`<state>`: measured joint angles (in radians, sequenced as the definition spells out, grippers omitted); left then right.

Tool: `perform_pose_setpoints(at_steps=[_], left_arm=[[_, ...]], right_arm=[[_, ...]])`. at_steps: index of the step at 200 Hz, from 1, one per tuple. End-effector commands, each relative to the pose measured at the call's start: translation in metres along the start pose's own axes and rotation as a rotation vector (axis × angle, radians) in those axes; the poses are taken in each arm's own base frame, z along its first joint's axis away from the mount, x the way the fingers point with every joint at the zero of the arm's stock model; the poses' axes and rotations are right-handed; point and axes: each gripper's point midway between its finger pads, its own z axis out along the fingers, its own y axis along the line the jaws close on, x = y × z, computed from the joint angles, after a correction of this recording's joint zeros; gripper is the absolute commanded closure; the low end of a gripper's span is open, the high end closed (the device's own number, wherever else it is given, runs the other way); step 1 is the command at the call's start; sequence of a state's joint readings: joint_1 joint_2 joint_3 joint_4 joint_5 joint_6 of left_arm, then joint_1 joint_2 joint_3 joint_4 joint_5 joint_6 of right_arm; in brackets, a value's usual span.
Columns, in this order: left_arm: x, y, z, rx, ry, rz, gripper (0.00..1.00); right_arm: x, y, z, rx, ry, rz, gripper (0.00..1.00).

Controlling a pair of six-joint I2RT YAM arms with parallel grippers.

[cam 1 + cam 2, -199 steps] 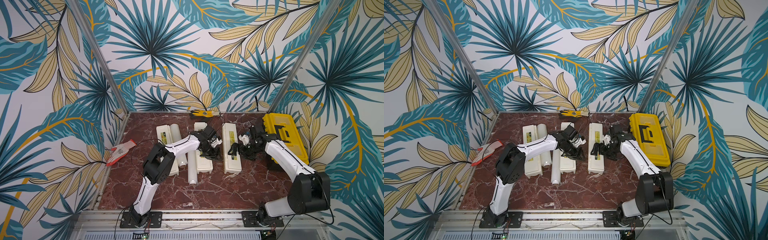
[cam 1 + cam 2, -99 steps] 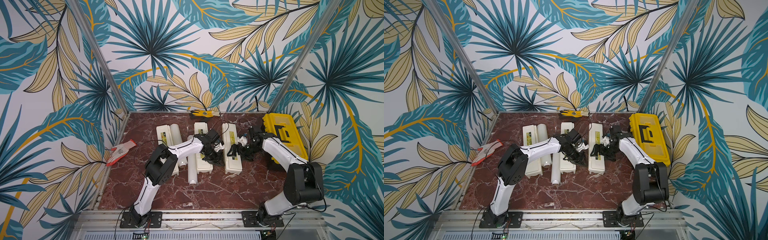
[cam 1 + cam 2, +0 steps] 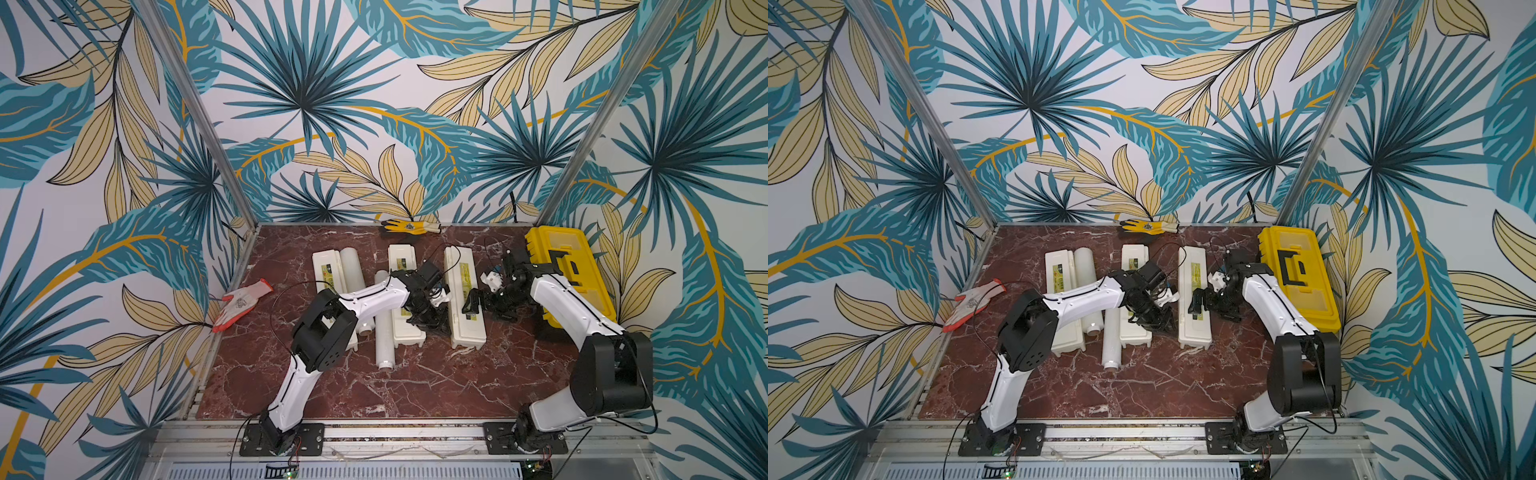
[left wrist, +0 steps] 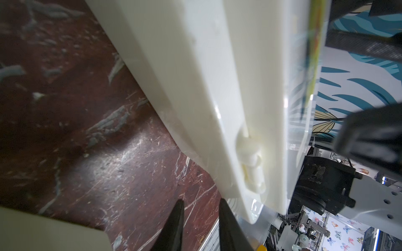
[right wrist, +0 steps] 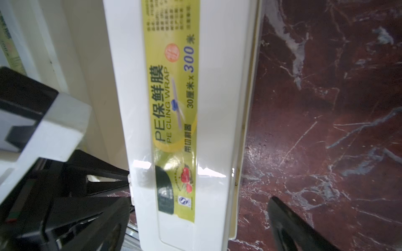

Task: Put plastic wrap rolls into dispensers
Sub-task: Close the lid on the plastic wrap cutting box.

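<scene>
At the far left edge of the dark red marble worktop lies a red-and-white work glove, out of the way. Next comes the left cream-white rectangular plastic dispenser, lid down. One long translucent-white plastic wrap roll lies right alongside it. A second roll lies loose between that pair and the middle dispenser, which is also closed. I can only make out these two rolls from here.

In the last second the left gripper has slid forward along the gap between the middle and right dispensers. It is now low at the side wall of the right dispenser. Its fingers are clenched almost together with nothing between them. In the right wrist view the tips press against the seam under the yellow-labelled lid. The lid looks flat and shut.

The right gripper has hardly shifted. It hangs over the same box from the other side with its jaws spread wide across the lid, one finger clear of the far edge, grasping nothing.

To me this looks like the start of prying that lid up, one arm bracing and the other levering. No roll has gone into a box yet, so the task proper is still ahead.

Beyond them sits a yellow-and-black plastic toolbox, and a yellow glove lies by the back wall.
</scene>
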<state>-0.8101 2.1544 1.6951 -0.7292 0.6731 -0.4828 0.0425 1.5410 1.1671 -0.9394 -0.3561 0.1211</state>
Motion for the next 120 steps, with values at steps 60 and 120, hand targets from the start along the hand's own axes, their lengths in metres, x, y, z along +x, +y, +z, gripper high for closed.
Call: perform_pose_setpoints(at_steps=[60,120], left_arm=[[0.005,-0.01,-0.006,-0.007,0.025,0.025,0.71],[0.006,-0.024,0.003,0.029,0.051,0.053,0.71]], right_arm=[[0.015,-0.002,0.014,-0.049,0.04,-0.005,0.01],[0.016,0.002,0.016,-0.078,0.045,-0.006,0.01]])
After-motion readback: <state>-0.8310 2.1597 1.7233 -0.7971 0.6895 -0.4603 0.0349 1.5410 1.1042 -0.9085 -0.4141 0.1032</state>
